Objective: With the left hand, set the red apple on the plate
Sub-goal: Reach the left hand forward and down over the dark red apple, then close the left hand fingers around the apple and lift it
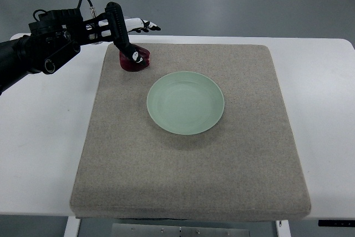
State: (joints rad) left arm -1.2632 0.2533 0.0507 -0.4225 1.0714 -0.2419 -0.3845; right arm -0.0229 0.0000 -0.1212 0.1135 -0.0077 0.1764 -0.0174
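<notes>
Red apple (135,60): dark red, sits on mat's far-left corner area, just left & beyond plate, not touching it.
Left hand (126,38): arm enters from pic's left edge; hand is close to apple. One black finger (123,40) slants down onto apple's top; white finger with black tips points past it, to pic's right.
Finger state: open, one finger over apple; not yet grasped. Apple seems to rest on mat, not lifted.
Key relation: apple not yet between fingers, so short reach left. Roundish, no clear long axis.
Plate (186,102): pale green, empty, mid-mat, toward robot & right of apple. Judged move: reach to apple, close, short lift, carry diag. to plate centre.
Mat (233,181): grey-beige fabric on white table (39,154).
Right hand: not seen.
Risk: weak top grip may let apple roll off.
</notes>
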